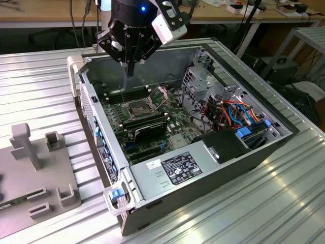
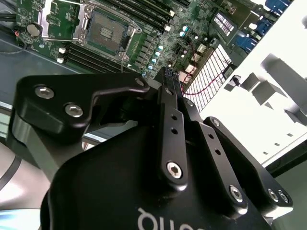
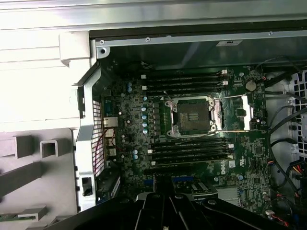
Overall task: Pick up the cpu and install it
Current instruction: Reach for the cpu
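Observation:
My gripper (image 1: pixel 130 70) hangs above the open computer case (image 1: pixel 96 109), over its motherboard, with its two black fingers pressed together and pointing down. The fingertips (image 2: pixel 171 80) meet in the second wrist view, and I see nothing between them. The cpu is out of view. Below and forward of the gripper lies the dark square socket (image 1: pixel 136 108) on the green motherboard. Its metal frame is swung open and its contact field lies bare in both wrist views (image 2: pixel 108 31) (image 3: pixel 194 115).
Black memory slots (image 3: pixel 189 81) flank the socket and a long black card (image 1: pixel 147 129) lies in front of it. A power supply (image 1: pixel 177 168), a drive cage (image 1: pixel 203 81) and coloured cables (image 1: pixel 233 112) fill the case's right. A grey fixture plate (image 1: pixel 35 168) stands at the exterior view's left.

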`<state>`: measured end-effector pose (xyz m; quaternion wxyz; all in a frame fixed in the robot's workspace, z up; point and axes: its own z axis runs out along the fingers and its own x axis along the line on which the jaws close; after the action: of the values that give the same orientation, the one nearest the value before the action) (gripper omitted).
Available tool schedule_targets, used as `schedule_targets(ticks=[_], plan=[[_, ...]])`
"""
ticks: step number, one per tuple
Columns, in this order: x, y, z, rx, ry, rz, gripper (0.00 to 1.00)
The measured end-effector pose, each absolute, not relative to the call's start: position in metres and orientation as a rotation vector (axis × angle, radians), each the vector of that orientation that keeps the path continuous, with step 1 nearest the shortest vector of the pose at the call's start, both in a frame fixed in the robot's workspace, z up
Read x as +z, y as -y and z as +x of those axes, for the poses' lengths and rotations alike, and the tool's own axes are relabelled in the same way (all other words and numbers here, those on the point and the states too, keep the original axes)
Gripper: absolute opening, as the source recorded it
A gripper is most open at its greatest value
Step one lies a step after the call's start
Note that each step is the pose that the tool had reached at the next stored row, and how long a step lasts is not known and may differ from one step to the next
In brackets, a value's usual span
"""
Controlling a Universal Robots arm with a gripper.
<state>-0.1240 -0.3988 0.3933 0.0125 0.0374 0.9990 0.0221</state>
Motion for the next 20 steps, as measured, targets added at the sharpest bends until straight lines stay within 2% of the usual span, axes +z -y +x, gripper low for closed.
schedule_targets(ticks=[20], plan=[[0.3933,0.3988,-0.1324,0.069,-3.114,0.117,0.11]])
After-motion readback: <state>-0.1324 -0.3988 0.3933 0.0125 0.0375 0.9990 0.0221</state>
